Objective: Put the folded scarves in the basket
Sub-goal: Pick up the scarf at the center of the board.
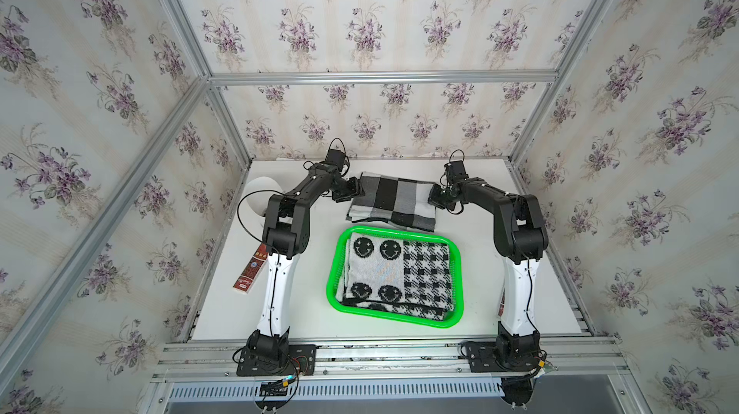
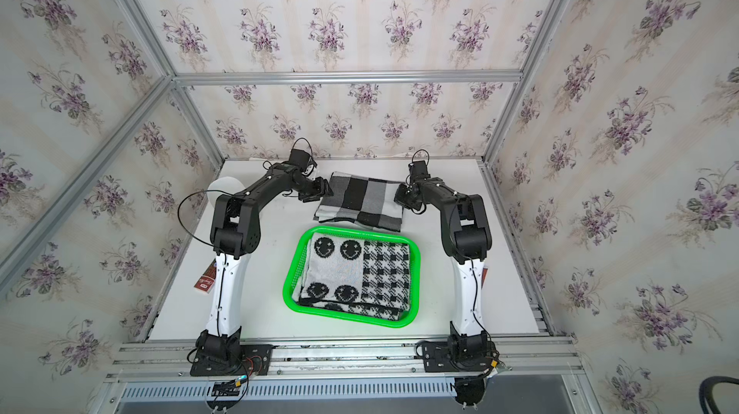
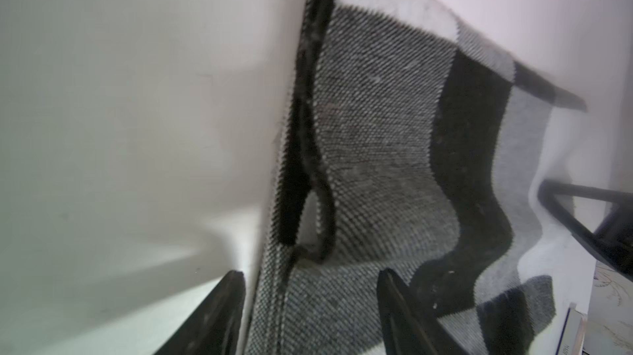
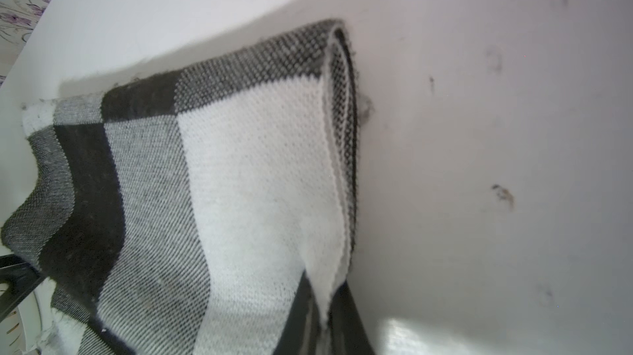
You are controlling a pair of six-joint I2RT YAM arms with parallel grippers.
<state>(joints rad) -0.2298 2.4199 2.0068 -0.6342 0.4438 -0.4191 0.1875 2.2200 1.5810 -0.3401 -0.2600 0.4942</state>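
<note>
Finding: the folded checked scarf [image 1: 394, 202], in black, grey and white blocks, lies flat on the white counter [image 1: 312, 304] at 12 o'clock from the green basket [image 1: 332, 280], just beyond its far rim and not in it. The basket is occupied by another folded scarf with smiley faces and a houndstooth panel [image 1: 384, 272]. In both top views the checked scarf's long axis runs roughly 9 to 3 o'clock, and one arm stands at each short end, so neither is the nearer. The left gripper [image 1: 359, 192] is at the 9 o'clock edge. In the left wrist view its jaws are spread astride that edge, with one finger [image 3: 222, 315] over bare counter and the other over the cloth, not yet closed. The right gripper [image 1: 434, 196] is at the 3 o'clock edge, and the right wrist view shows it pinching the white outer layers. Judgement: with the left grip secured, the carry runs toward 6 o'clock. A one-sided lift risks unfolding the scarf.
</note>
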